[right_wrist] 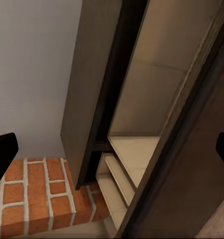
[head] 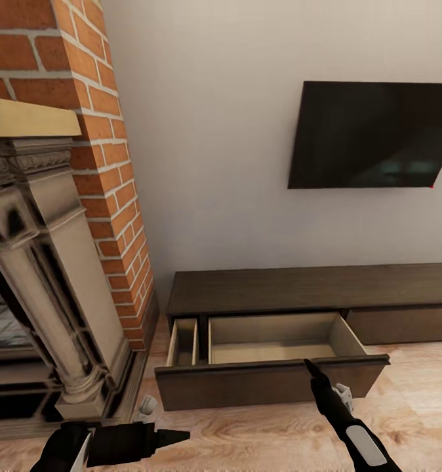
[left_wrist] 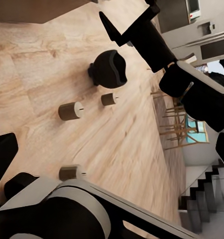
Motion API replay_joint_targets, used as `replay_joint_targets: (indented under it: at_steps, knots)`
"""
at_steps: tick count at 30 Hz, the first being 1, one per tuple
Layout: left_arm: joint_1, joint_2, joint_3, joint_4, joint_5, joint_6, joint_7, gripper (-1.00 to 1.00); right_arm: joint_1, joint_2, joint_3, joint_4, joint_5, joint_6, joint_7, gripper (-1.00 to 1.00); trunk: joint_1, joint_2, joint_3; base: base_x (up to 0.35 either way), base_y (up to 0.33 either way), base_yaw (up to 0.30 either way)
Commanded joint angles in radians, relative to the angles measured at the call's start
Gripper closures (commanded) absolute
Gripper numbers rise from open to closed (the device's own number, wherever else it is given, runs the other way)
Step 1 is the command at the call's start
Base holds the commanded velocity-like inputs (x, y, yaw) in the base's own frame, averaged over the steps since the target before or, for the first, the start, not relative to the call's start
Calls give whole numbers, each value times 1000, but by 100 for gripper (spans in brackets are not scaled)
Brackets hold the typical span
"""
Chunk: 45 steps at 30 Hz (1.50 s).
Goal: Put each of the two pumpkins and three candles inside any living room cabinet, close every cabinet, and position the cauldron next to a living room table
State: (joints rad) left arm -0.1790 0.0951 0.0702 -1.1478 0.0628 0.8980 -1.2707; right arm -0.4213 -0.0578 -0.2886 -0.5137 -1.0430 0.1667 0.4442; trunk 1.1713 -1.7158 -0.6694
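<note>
The long dark brown cabinet (head: 313,288) stands against the wall with a wide drawer (head: 273,337) pulled out; its beige inside is bare. My right gripper (head: 311,367) is open, fingertips at the top edge of the drawer front (right_wrist: 191,164). My left gripper (head: 178,435) hangs open and empty low over the floor, pointing right. In the left wrist view the black cauldron (left_wrist: 109,68) lies on the wood floor with three candles: two beside it (left_wrist: 70,110) (left_wrist: 108,99) and one closer (left_wrist: 72,172). The pumpkins and the table are out of view.
A brick fireplace (head: 44,275) with a carved stone surround rises close on the left. A dark TV (head: 372,134) hangs on the wall above the cabinet. Dining chairs (left_wrist: 179,124) and stairs (left_wrist: 206,194) lie beyond the cauldron.
</note>
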Motion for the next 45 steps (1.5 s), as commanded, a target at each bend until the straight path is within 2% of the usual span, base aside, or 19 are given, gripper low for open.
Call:
replay_joint_targets:
  at_steps: [1,7,10,21,45]
  knots:
    - [0,0,0,0,3,9,-1,-100,-1,1,-5,0,-10,10,2,-100,-5,7,2,-257,100,0]
    - [0,0,0,1,3,10,-1,-100,-1,1,-7,0,-11,10,0,-100,-28,49,21,-265,105,0]
    - [0,1,0,-1,4,10,-4,-100,-1,1,-7,0,-11,10,2,-100,-28,49,21,-149,54,0]
    - [0,1,2,-5,11,0,-99,-100,-1,0,-7,0,-11,10,4,-100,-28,49,22,-25,9,-13]
    - [0,0,0,-4,9,-2,-107,-100,0,0,-7,1,-12,10,4,-100,-28,49,48,0,60,-185]
